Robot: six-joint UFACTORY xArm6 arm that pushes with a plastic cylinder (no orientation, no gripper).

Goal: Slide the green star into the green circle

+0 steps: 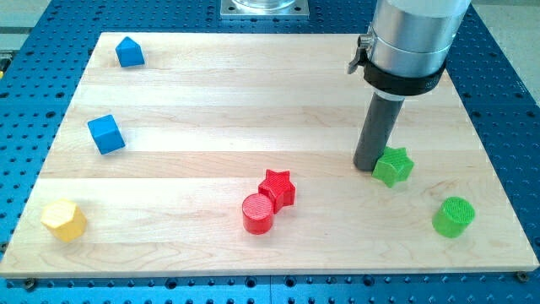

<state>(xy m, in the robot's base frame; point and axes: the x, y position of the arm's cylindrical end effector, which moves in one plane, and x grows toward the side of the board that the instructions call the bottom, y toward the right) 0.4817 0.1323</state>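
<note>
Touching my tip [369, 167] on its right: green star [393, 165]; green circle [454, 217] beyond, lower right; tip grips nothing.

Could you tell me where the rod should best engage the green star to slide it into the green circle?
Press my tip on the small green star block's upper-left side, where it already sits. The green circular block lies toward the view's lower right, so pushing from there likely drives it across the wooden board.
</note>
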